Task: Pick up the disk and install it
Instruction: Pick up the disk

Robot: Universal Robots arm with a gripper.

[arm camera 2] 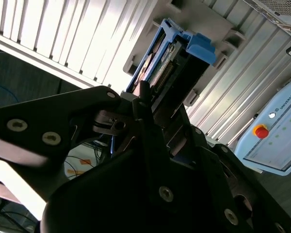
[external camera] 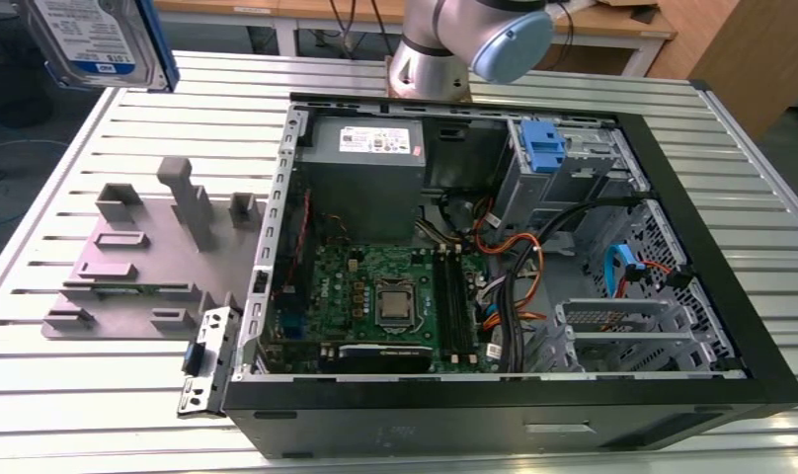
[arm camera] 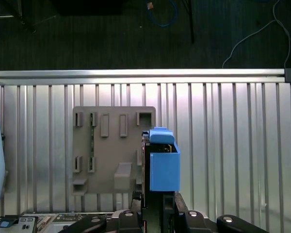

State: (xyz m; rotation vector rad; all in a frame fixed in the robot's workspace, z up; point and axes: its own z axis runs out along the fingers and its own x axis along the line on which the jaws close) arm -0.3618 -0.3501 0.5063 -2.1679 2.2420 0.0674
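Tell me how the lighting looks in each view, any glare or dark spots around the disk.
Exterior view: even light, the disk well lit, the computer case shaded inside. Second wrist view: glare washes out the slatted table; the gripper is a near-black silhouette. First wrist view: bright streaks on the slats, the floor dark.

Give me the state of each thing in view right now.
the disk: held up off the table, blue carrier on.
gripper: shut on the disk.
computer case: lying on its side, open, side panel off.
grey fixture: flat on the table, green board in one slot.
blue bracket: seated in the case's drive cage.
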